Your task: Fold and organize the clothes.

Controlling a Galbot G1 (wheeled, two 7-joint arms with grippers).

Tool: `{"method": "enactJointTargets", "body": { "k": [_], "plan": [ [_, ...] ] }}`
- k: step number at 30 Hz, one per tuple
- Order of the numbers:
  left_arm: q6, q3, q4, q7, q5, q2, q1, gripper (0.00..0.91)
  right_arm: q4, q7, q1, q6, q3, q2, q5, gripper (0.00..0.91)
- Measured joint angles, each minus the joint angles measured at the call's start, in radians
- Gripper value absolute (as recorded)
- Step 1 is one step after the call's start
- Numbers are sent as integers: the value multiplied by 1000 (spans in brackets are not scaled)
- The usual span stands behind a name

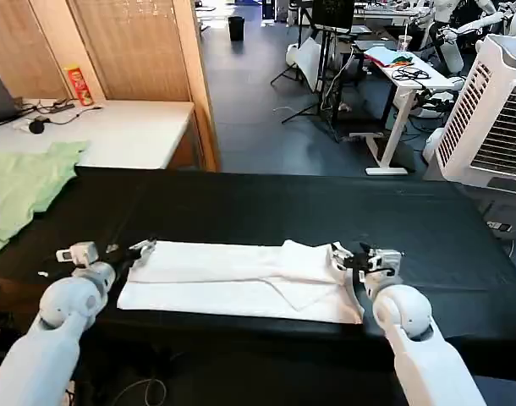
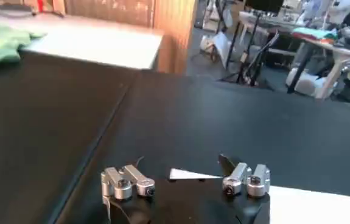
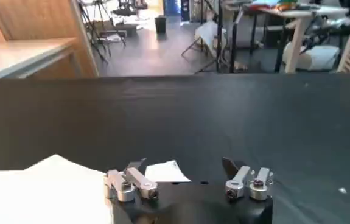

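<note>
The white T-shirt [image 1: 241, 275], folded into a long band, lies flat across the near part of the black tabletop [image 1: 283, 207], and no print or lettering can be read on its upturned side. The left gripper [image 1: 133, 249] sits at the shirt's left end with its jaws spread wide over that corner, and the right gripper [image 1: 364, 256] sits at the shirt's right end, jaws likewise wide and holding nothing. Beyond the shirt's left end a light green garment [image 1: 25, 182] drapes over the tabletop's far left corner, and farther back a red can [image 1: 76, 85] stands on a white counter [image 1: 114, 131], its label too small to read.
</note>
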Motion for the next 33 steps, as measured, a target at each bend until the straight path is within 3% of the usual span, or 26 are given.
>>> {"method": "enactJointTargets", "body": {
  "k": [2, 3, 4, 6, 10, 11, 13, 14, 15, 16, 31, 32, 33],
  "plan": [
    [1, 2, 11, 0, 2, -2, -2, 692, -15, -2, 7, 0, -4, 11, -8, 878],
    [2, 3, 15, 0, 3, -2, -2, 546, -22, -4, 11, 1, -6, 15, -13, 809],
    [4, 4, 16, 1, 3, -2, -1, 478, -27, -5, 13, 2, -7, 19, -16, 751],
    [4, 5, 18, 4, 5, -3, 2, 176, -33, -7, 16, 3, -9, 24, -20, 702],
    [3, 6, 14, 9, 9, -4, 8, 127, -36, -12, 17, 4, -11, 30, -27, 517],
    [2, 7, 13, 10, 10, -4, 8, 98, -36, -14, 16, 5, -10, 31, -30, 390],
    [-1, 8, 13, 12, 19, -6, 7, 78, -34, -18, 12, 8, -10, 31, -36, 244],
    [-4, 9, 13, 12, 24, -7, 5, 68, -32, -20, 9, 11, -9, 31, -39, 244],
    [-6, 10, 13, 13, 28, -8, 4, 49, -30, -20, 5, 15, -8, 32, -42, 146],
    [-9, 11, 13, 14, 32, -9, 4, 39, -28, -22, 2, 18, -8, 32, -45, 107],
    [-85, 26, 18, 28, 207, -29, 4, 10, 26, -1, -60, 74, 27, 59, -110, 49],
    [-86, 23, 18, 28, 211, -29, 5, 10, 30, -10, -64, 73, 28, 59, -109, 59],
    [-85, 21, 17, 31, 214, -27, 9, 20, 36, -18, -69, 70, 28, 59, -109, 146]
  ]
}}
